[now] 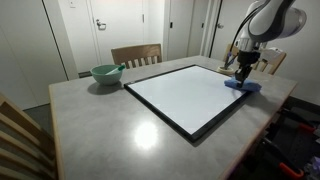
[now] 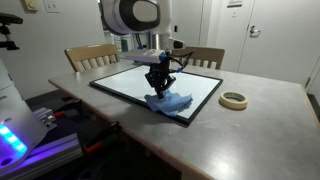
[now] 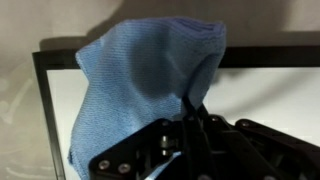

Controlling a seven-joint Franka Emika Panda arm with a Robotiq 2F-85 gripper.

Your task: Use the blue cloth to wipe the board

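Blue soft fabric cloth (image 2: 170, 102) sits bunched on a corner of the glossy white black-framed board (image 1: 185, 95), the gripper (image 2: 157, 88) pinched tight on 1 fold. It looks light and limp; a bunched ridge should hold best.

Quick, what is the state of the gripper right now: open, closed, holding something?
The gripper is closed, pinching the blue cloth.
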